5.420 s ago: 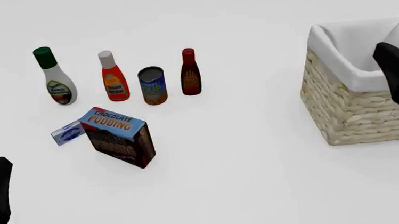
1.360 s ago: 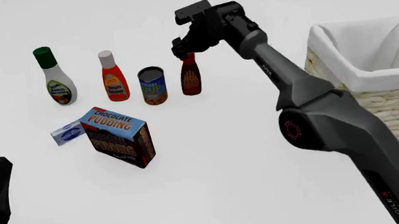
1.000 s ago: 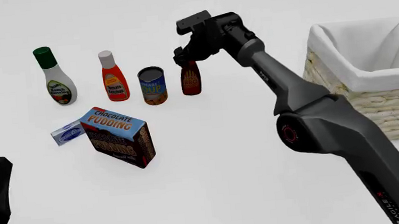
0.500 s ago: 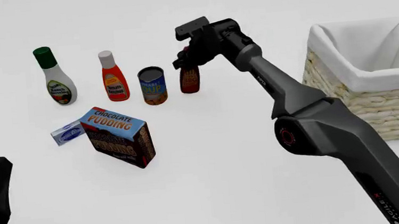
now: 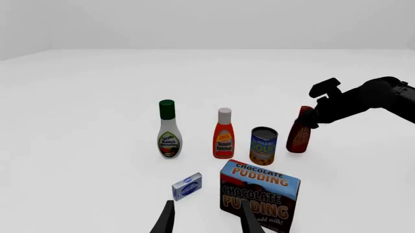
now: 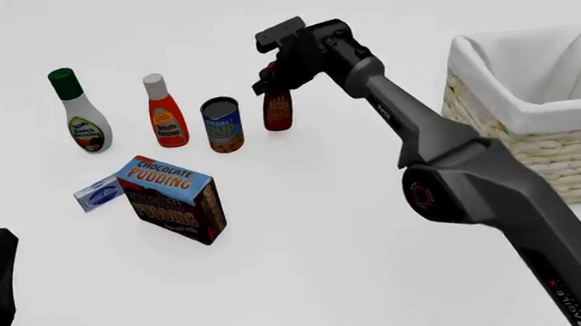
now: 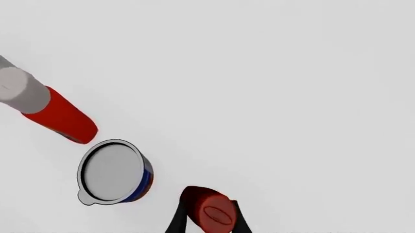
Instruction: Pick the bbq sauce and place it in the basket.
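The right gripper has its two fingers pinching the neck of the bbq sauce, just under the red cap, as the right wrist view shows from above. In the left wrist view the bottle is tilted, with its top leaning toward the arm, and it appears slightly lifted from the white table, though the contact is hard to judge. It is just beside the soup can, at its right in the front view. Further left stand the orange-red ketchup bottle and the white dressing bottle. Nearer to the camera are the chocolate pudding box and a small blue-white box. The basket stands well apart at the right. The left gripper is low over the table with its fingers spread and holding nothing.
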